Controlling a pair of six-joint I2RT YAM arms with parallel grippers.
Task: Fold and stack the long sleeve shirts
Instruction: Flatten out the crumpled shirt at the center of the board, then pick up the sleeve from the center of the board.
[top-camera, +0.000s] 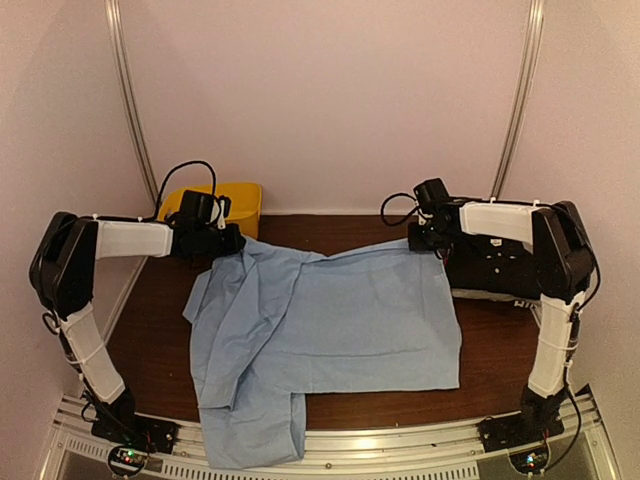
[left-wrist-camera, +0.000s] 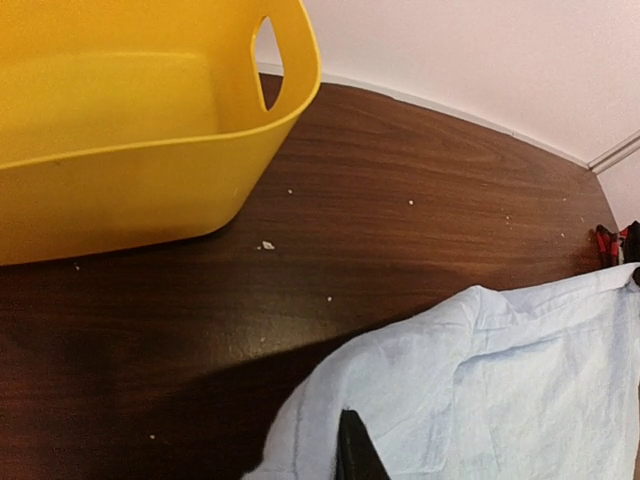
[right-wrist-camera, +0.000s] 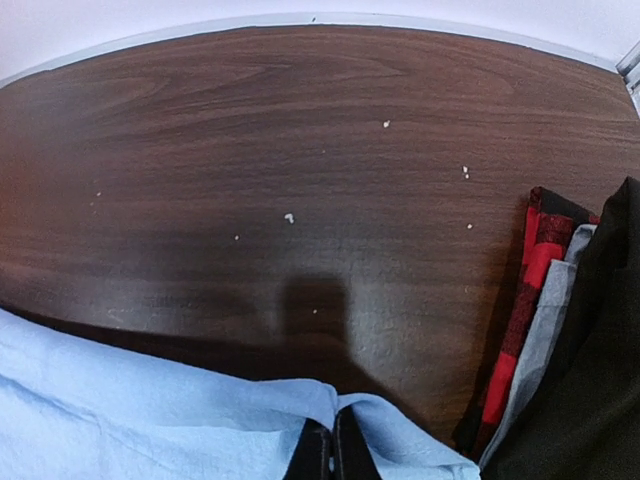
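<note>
The light blue shirt lies spread over the table, with one part hanging over the near edge. My left gripper is at its far left corner. In the left wrist view one black finger shows, with the shirt draped over the other; the gripper is slightly open. My right gripper is shut on the far right corner, where the fingers pinch the blue edge. A black shirt lies folded at the right, and in the right wrist view it lies over a pale grey one.
A yellow plastic bin stands at the back left, close behind my left gripper, and shows large in the left wrist view. A red and black checked cloth sits under the stack at the right. Bare brown table lies beyond the shirt's far edge.
</note>
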